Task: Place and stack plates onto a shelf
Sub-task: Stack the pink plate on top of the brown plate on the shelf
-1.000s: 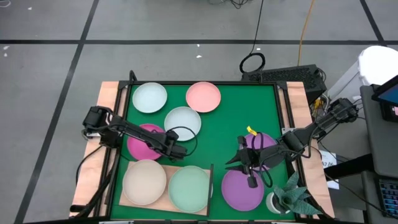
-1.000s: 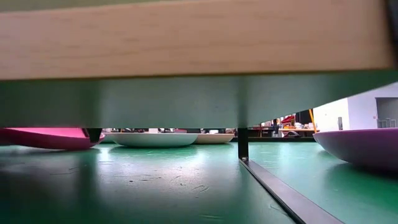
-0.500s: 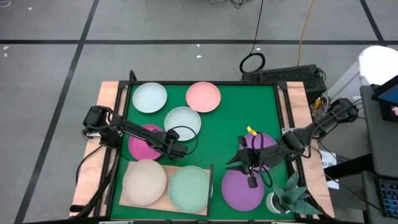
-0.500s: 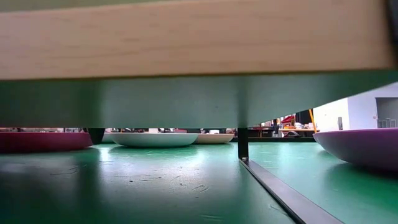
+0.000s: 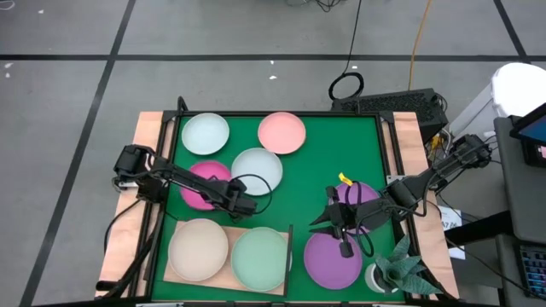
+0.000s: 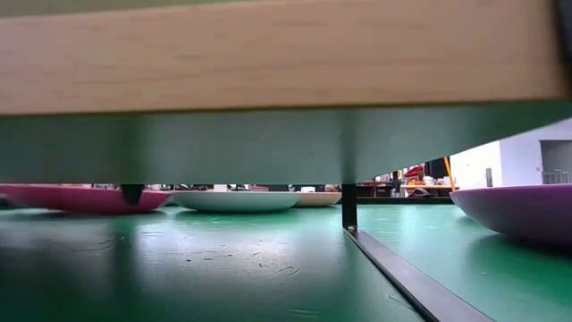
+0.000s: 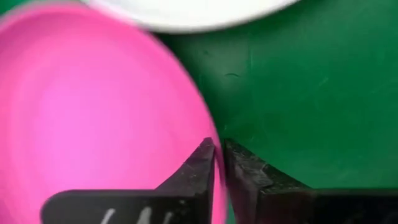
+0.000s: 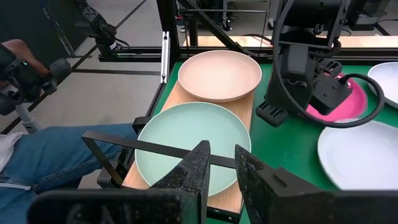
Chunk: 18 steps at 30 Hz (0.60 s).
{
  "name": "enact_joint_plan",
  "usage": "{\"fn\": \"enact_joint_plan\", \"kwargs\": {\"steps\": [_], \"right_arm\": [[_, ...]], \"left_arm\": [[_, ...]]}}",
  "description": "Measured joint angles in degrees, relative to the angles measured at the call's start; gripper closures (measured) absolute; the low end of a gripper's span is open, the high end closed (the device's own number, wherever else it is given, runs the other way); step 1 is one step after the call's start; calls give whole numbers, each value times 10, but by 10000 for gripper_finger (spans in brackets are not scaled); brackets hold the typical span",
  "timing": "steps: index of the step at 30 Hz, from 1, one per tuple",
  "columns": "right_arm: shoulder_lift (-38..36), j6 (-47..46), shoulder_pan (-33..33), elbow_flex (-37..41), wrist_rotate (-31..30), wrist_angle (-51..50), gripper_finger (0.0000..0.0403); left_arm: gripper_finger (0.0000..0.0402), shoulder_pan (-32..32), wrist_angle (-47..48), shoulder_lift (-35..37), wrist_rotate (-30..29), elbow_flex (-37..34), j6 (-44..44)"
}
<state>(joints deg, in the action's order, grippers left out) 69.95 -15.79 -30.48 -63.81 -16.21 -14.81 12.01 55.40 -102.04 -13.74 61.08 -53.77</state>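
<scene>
In the low view, the light-wood board of the shelf is blocking most of the scene, leaving only slivers of plates visible beneath it. The round magenta plastic plate is running off the left wrist view's edge, blurred. The left gripper is partly hiding that plate's rim, apparently pinching it.

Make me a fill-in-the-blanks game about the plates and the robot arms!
1. The left gripper pinches the rim of the ____ plate.
2. On the wooden shelf, the beige plate sits beside a pale ____ plate.
3. The right gripper hangs between two ____ plates.

Missing words: magenta; green; purple
</scene>
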Motion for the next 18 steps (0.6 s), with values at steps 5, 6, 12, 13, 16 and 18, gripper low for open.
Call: {"fn": "enact_joint_plan", "kwargs": {"steps": [5, 6, 12, 13, 16, 18], "right_arm": [[0, 0, 0, 0, 0, 0, 342], [0, 0, 0, 0, 0, 0, 342], [0, 2, 0, -1, 0, 0, 342], [0, 2, 0, -1, 0, 0, 342], [0, 2, 0, -1, 0, 0, 342], [0, 2, 0, -1, 0, 0, 342]], "left_arm": [[391, 7, 26, 0, 1, 1, 33], [392, 10, 38, 0, 6, 3, 38], [392, 40, 131, 0, 10, 48, 70], [392, 47, 148, 0, 9, 62, 72], [392, 71, 201, 0, 5, 105, 70], [392, 89, 227, 0, 2, 139, 69]]}}
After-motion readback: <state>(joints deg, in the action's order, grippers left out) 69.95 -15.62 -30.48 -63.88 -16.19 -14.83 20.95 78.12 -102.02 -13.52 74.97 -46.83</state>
